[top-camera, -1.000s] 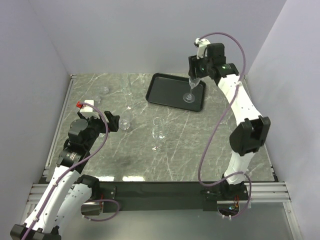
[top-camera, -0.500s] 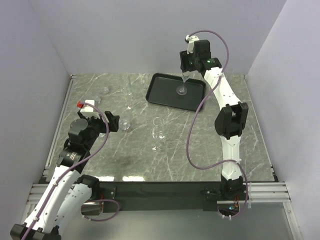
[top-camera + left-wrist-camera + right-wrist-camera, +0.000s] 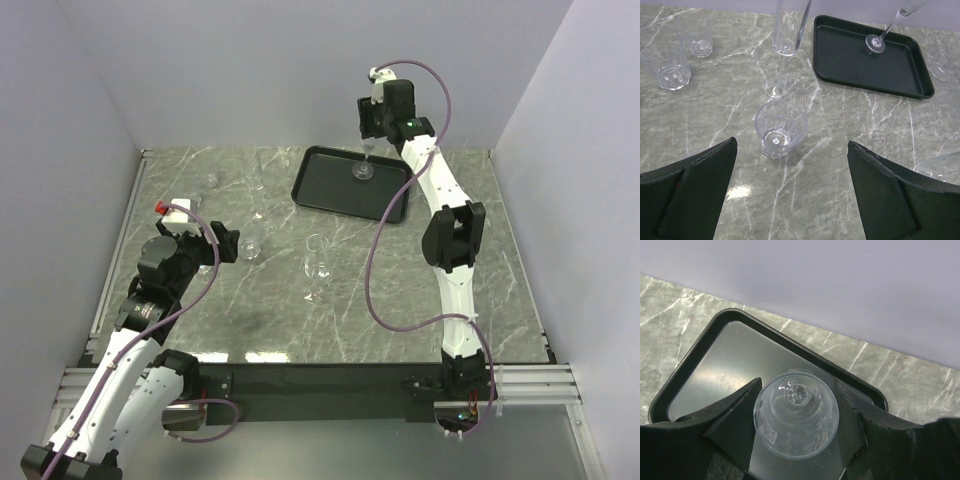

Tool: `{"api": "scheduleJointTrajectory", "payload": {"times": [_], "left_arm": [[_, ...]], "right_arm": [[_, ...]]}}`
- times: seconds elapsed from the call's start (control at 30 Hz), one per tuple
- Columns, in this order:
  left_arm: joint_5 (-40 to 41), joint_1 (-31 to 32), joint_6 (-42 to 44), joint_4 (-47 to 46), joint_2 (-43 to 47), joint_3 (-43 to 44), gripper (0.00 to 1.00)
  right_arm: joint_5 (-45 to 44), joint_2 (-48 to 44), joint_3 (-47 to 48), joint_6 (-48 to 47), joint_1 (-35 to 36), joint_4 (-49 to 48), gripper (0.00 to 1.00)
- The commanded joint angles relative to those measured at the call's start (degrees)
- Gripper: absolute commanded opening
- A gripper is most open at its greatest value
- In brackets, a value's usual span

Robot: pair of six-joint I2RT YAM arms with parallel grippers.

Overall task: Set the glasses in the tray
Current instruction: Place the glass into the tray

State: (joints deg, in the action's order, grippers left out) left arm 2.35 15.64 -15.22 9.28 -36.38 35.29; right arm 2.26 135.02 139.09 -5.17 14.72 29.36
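Note:
My right gripper (image 3: pixel 370 126) is shut on a clear stemmed flute (image 3: pixel 362 172) and holds it upright over the back part of the black tray (image 3: pixel 325 188). In the right wrist view the flute's bowl (image 3: pixel 796 414) sits between my fingers (image 3: pixel 735 425), with the tray floor (image 3: pixel 725 365) below. I cannot tell whether its foot touches the tray. My left gripper (image 3: pixel 232 245) is open and empty, just short of a small tumbler (image 3: pixel 780 128). A stemmed wine glass (image 3: pixel 317 262) stands at mid-table.
In the left wrist view, two tumblers (image 3: pixel 671 65) stand at the left. A tall glass (image 3: pixel 789 30) and a stemmed glass (image 3: pixel 776 86) stand behind the near tumbler. Another glass foot (image 3: pixel 940 71) lies right of the tray (image 3: pixel 855 65). White walls close the back and sides.
My right arm has carried the flute left and farther back over the tray, and lower. My left arm has not moved.

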Motion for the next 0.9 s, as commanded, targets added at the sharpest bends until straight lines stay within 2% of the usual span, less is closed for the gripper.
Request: {"api": "scheduleJointTrajectory", "payload": {"times": [0.0,0.3,0.57,0.87], "left_arm": [[-0.9,0.2,1.2,-2.5,-0.1,0.8,0.98],[-1.2,0.2,1.2,-2.6,-0.4,0.8,0.98],[-1.4,0.2,1.3,-2.6,-0.5,0.8,0.98],[-1.6,0.2,1.4,-2.6,-0.4,0.8,0.98]], "right_arm": [[-1.5,0.0,4.0,0.1,0.3,-6.0,0.28],[-2.2,1.5,4.4,-0.6,0.3,-7.2,0.28],[-2.2,2.2,4.2,-0.9,0.2,-7.5,0.35],[-2.2,2.6,3.5,-0.9,0.1,-7.6,0.37]]}}
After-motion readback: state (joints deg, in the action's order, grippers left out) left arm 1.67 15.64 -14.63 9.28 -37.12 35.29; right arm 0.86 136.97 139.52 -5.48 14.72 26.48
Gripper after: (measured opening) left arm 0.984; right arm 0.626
